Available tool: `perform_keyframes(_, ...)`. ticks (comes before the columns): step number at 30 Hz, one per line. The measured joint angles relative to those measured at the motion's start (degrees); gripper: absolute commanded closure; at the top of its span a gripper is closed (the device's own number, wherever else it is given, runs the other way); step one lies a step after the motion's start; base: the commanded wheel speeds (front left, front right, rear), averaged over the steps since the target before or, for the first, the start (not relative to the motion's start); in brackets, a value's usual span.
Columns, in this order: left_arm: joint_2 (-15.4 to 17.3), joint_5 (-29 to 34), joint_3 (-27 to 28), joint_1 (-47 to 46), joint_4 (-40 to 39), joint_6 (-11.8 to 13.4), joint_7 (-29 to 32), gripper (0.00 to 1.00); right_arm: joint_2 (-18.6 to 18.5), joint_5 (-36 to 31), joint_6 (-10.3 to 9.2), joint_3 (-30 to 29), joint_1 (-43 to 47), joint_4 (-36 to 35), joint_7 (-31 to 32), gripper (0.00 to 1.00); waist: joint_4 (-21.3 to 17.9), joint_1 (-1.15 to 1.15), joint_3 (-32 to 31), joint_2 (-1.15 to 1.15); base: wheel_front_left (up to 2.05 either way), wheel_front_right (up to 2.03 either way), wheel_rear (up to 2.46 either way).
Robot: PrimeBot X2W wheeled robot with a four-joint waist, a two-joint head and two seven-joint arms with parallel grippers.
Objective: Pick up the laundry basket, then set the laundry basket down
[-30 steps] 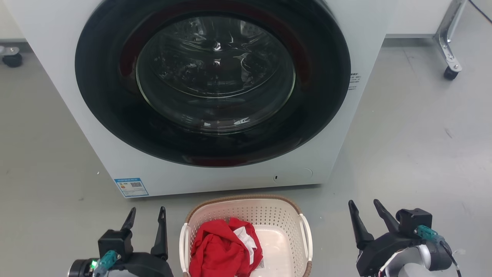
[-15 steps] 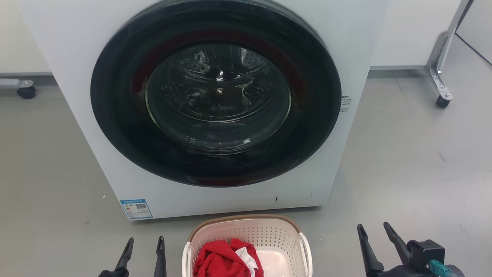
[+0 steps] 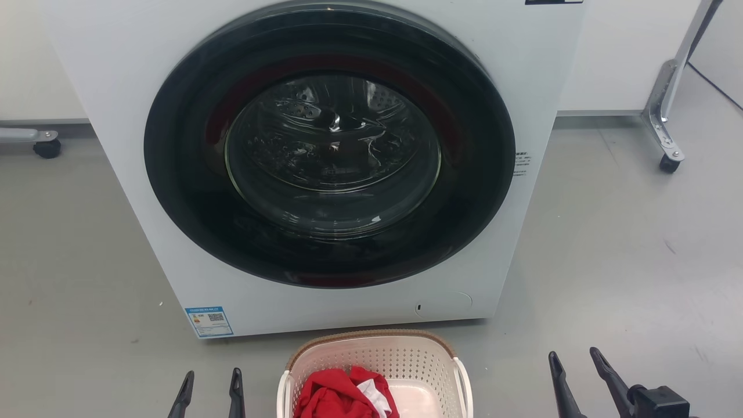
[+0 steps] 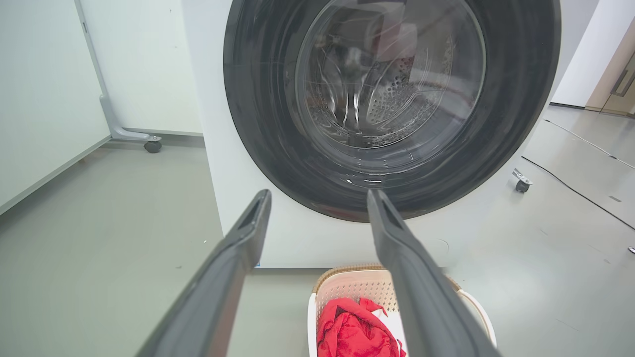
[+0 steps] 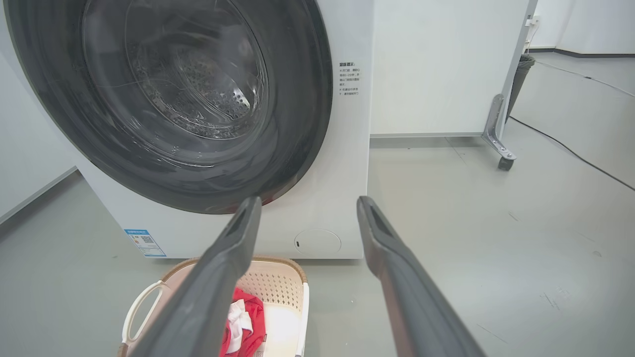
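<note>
Laundry basket [image 3: 406,361] on floor [image 3: 609,261] (red cloth [image 3: 331,399] inside).

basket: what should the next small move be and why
The basket sits on the floor before the washer. The left gripper and right gripper are open, flanking it, clear of its side handles. So probably lower both and close in on the handles.

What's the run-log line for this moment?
phase: pre-grasp | laundry basket: on floor before washing machine, red garment inside | left hand: open, empty | right hand: open, empty
</note>
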Motion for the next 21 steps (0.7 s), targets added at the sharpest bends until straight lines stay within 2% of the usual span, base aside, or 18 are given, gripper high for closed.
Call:
perform_keyframes(7, 0.01, 1.33, 0.60, 0.96, -1.71, 0.00, 0.10, 0.00, -0.01, -1.54, -0.26, -1.75, 2.64, -3.37, 0.00, 0.00, -0.08, 0.00, -0.16, 0.00, 0.00, 0.00, 0.00)
perform_keyframes(21, -0.08, 1.93, 1.65, 1.82, -3.45, 0.05, 2.70, 0.00, 0.14, -4.63, -0.32, -4.55, 5.04, -5.82, 0.00, 0.00, -0.49, 0.00, -0.02, 0.00, 0.00, 0.00, 0.00)
